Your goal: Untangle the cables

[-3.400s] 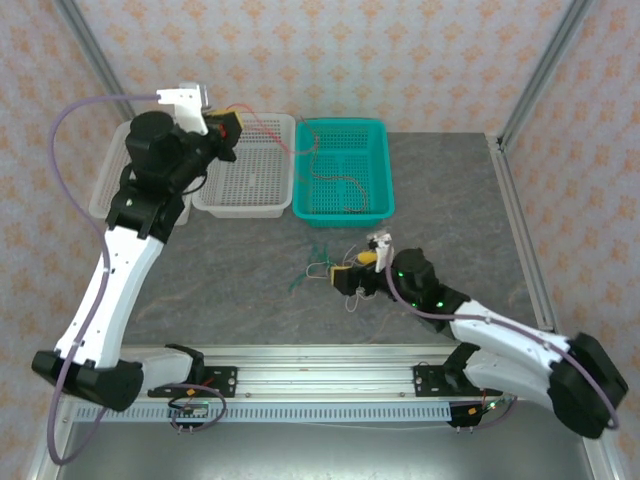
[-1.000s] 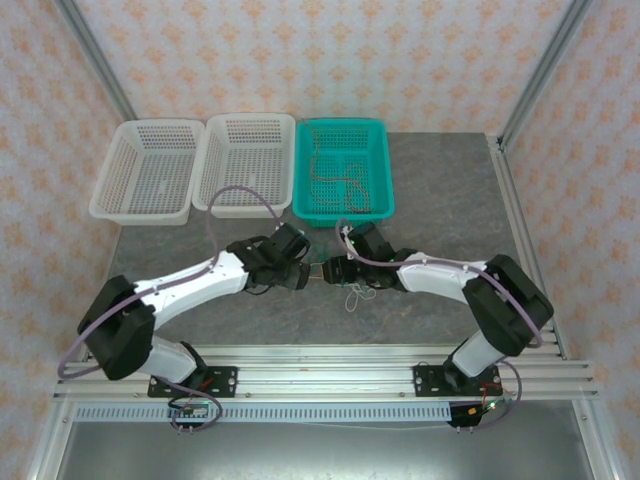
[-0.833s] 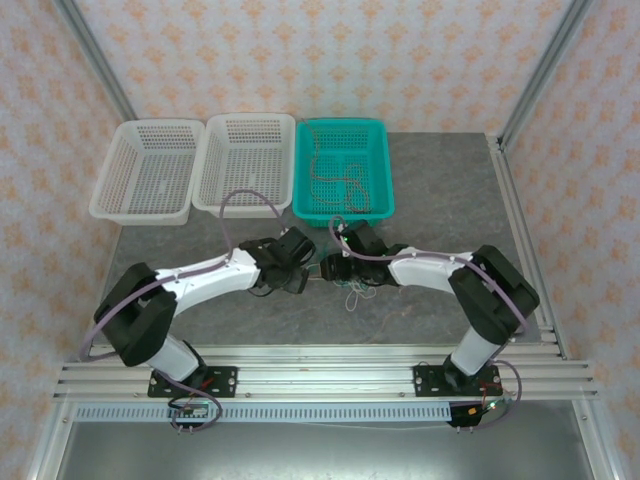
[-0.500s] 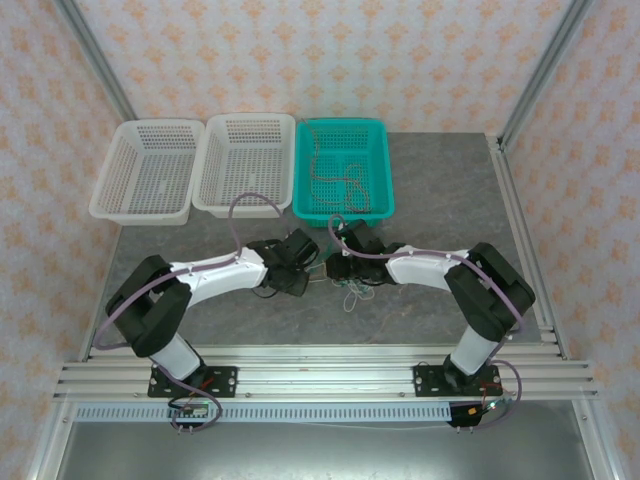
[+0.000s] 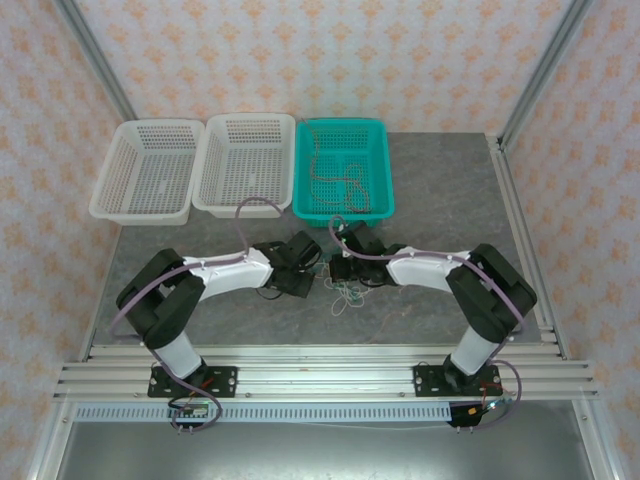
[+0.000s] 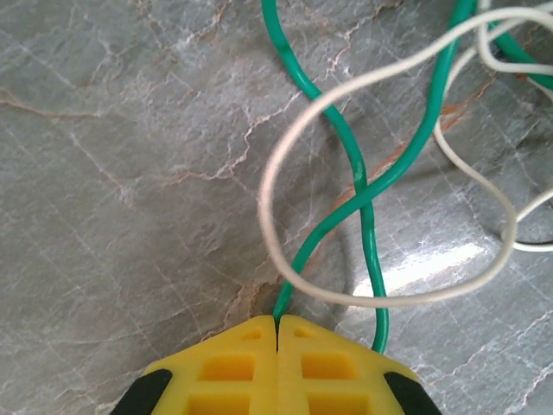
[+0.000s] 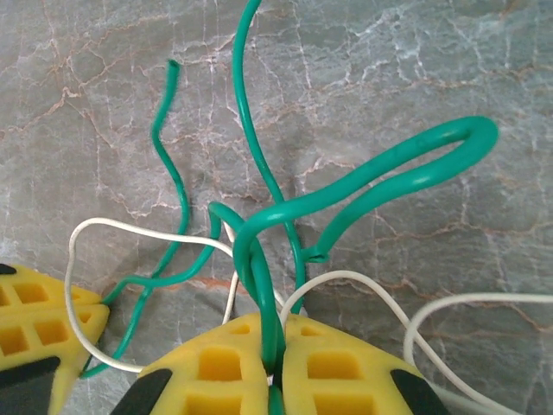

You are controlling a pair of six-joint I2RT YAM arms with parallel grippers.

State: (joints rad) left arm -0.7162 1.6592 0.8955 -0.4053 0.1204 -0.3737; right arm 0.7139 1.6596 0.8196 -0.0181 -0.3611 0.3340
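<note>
1. The left gripper (image 6: 276,327) has its 2 yellow fingers pressed together on a thin green wire (image 6: 373,268), which comes out of the seam right at the tips.
2. The right gripper (image 7: 276,350) is likewise closed, with the green wire pinched in the slit between its 2 yellow fingers.
3. From above, both grippers meet tip to tip at mid-table over the small tangle, on the grey marbled tabletop (image 6: 130,173).
4. Count: 2 grippers, 1 thin white wire (image 6: 263,194) and green strands; whether these are 1 wire or more I cannot tell.
5. Also 3 baskets at the far side: 2 white plastic mesh baskets (image 5: 140,213) and 1 teal plastic mesh basket (image 5: 340,124), which holds 1 curly reddish-brown wire (image 5: 340,180).
6. In the left wrist view the green wire runs lengthwise away from the tips and crosses itself, with the white loop lying across it.
7. In the right wrist view it folds into a hairpin pointing up-right, and 1 cut end points straight away.
</note>
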